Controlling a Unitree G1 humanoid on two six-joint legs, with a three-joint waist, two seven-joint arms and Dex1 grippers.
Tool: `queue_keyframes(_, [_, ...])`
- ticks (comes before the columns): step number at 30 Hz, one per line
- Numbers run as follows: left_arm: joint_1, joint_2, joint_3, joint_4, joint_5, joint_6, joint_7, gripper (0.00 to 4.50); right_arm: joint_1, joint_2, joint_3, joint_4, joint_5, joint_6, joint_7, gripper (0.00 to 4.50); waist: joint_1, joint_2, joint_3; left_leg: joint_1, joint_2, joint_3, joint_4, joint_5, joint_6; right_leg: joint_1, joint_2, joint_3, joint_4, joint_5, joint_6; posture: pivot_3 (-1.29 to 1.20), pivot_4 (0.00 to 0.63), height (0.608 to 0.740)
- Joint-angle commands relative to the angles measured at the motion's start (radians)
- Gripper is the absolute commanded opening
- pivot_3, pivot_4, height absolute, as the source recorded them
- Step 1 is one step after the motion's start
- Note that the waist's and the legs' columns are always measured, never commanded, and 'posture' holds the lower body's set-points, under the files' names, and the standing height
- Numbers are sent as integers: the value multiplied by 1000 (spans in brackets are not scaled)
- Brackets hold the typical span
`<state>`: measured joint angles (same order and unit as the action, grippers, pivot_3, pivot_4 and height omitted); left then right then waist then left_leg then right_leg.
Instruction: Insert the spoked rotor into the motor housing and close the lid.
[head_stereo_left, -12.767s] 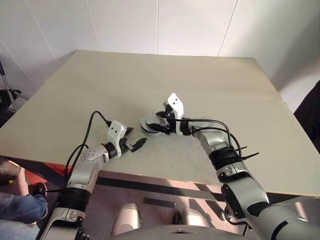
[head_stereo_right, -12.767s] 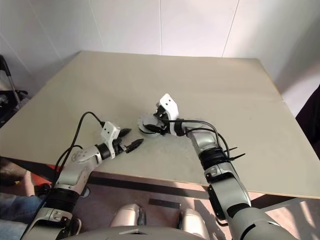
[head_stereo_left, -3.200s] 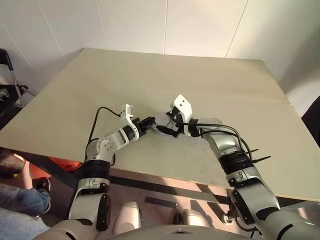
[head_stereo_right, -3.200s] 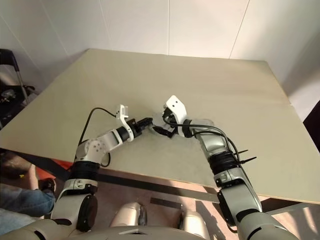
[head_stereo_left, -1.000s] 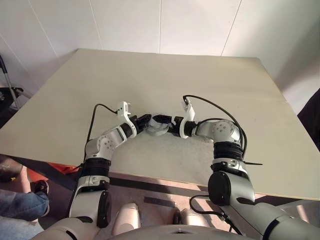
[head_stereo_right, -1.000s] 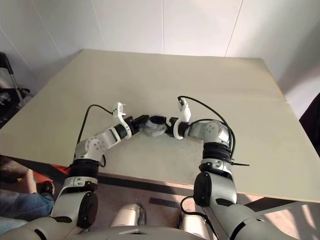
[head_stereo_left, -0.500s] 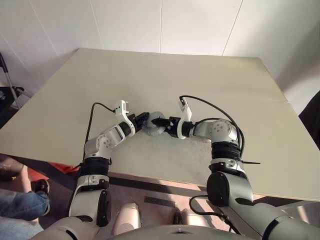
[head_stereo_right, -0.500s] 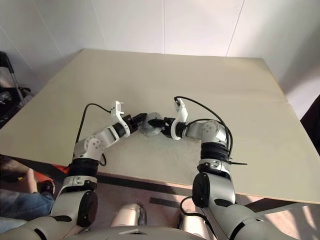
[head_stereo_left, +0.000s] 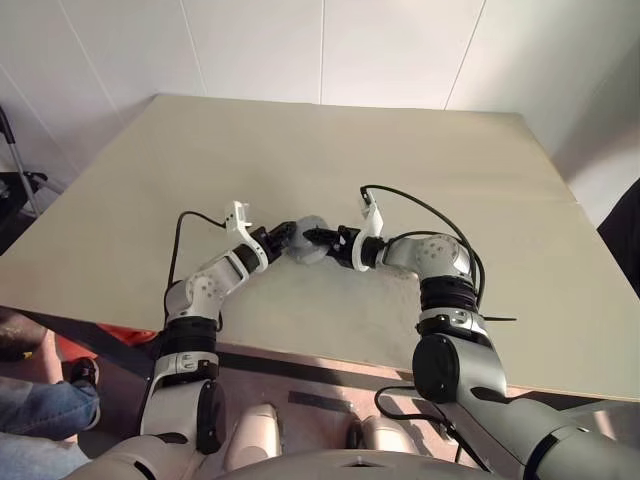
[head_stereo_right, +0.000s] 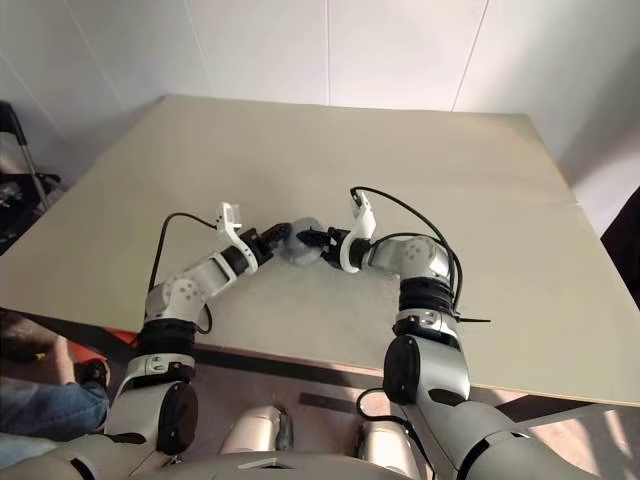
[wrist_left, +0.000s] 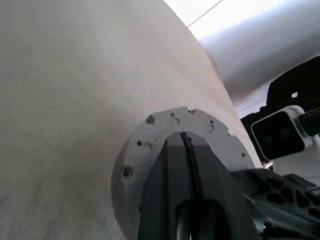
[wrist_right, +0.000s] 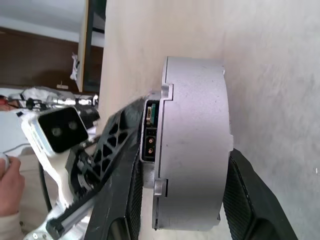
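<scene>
The motor housing (head_stereo_left: 308, 243) is in the middle of the scene, raised a little above the beige tabletop (head_stereo_left: 330, 150) and turned on its edge, so that its round grey wall faces the right wrist camera. On one flat side of the motor housing a small connector block (wrist_right: 150, 131) with dark sockets is visible, and the flat face seen from the left wrist has several small holes near the rim. The right gripper (head_stereo_left: 322, 237) comes to the motor housing from the robot's right side and holds it across its thickness: one black finger (wrist_right: 250, 192) lies on one flat face and the other finger on the opposite face, so its fingers are half spread and pinching the housing. The left gripper (head_stereo_left: 286, 236) comes to the motor housing from the robot's left side; its two fingers (wrist_left: 175, 175) are pressed together with only a thin line between them, and their tips lie against the flat face of the housing. In the right wrist view a person's hand (wrist_right: 10, 186) appears beyond the motor housing, at the edge of the picture, well apart from it.
</scene>
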<state>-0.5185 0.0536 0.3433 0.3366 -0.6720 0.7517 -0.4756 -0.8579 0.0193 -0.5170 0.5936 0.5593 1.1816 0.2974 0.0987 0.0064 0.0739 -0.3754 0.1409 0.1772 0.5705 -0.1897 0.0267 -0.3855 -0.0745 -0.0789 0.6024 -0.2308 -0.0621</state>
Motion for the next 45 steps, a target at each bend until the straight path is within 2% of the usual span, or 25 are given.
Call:
queue_keyframes(1, [17, 13, 32, -63, -57, 14, 3, 0, -88, -26, -35, 30, 62, -78, 22, 2135, 1, 0, 0, -4, 0, 0, 4, -1, 2, -4, 0, 0, 5, 0, 0, 0, 0, 740])
queue_keyframes(2, [27, 18, 38, -75, -66, 14, 2, 0, -100, -33, -35, 49, 59, -89, 23, 2135, 1, 0, 0, -7, 1, 0, 5, -1, 2, -6, 0, 0, 5, 0, 0, 0, 0, 740])
queue_keyframes(5, [51, 25, 59, -101, -104, 23, 0, 624, -131, -50, -33, 96, 62, -117, 29, 2135, 1, 0, 0, -8, 1, 0, 6, -2, 3, -6, 0, -1, 5, 0, 0, 0, 0, 740])
queue_keyframes(11, [58, 6, 116, -112, -212, 54, 14, 2612, -182, -60, -35, 143, 86, -137, 41, 2135, 3, 0, 1, -9, 3, 0, 9, -2, 3, -6, 0, -1, 5, 0, -1, 0, 0, 740])
queue_keyframes(16, [37, -10, 153, -75, -300, 133, 87, 4312, -200, -60, -31, 118, 119, -87, 43, 2135, 6, 0, 1, -8, 3, 0, 11, -2, 3, -5, 0, -1, 5, 0, -1, 0, 0, 740])
queue_keyframes(17, [31, -14, 161, -65, -327, 157, 92, 4445, -206, -59, -36, 107, 133, -67, 40, 2135, 6, 0, 1, -8, 3, 0, 11, -2, 3, -5, 0, -1, 6, 0, -1, 0, 0, 740])
queue_keyframes(28, [-50, -64, 224, 19, -541, 246, 99, 4445, -157, 4, -16, -80, 225, 89, -7, 2135, 14, 0, 1, -9, 3, 0, 11, -2, 3, -6, 0, -2, 6, 0, -1, 0, 0, 740])
queue_keyframes(38, [-76, -52, 237, 59, -560, 202, 98, 4445, -124, 14, 1, -117, 236, 97, -36, 2135, 30, 0, 1, -9, 3, 0, 11, -2, 3, -6, 0, -1, 6, 1, 2, 0, 0, 740])
queue_keyframes(41, [-73, -50, 229, 61, -543, 185, 105, 3887, -121, 16, 3, -120, 239, 95, -43, 2135, 30, 0, 1, -9, 3, 0, 11, -2, 3, -6, 0, -2, 6, 2, 3, 0, 0, 740])
queue_keyframes(45, [-68, -48, 223, 58, -538, 180, 103, 2513, -118, 18, 7, -118, 237, 89, -47, 2135, 30, 0, 1, -9, 3, 0, 11, -2, 2, -6, 0, -1, 6, 2, 4, 0, 0, 740])
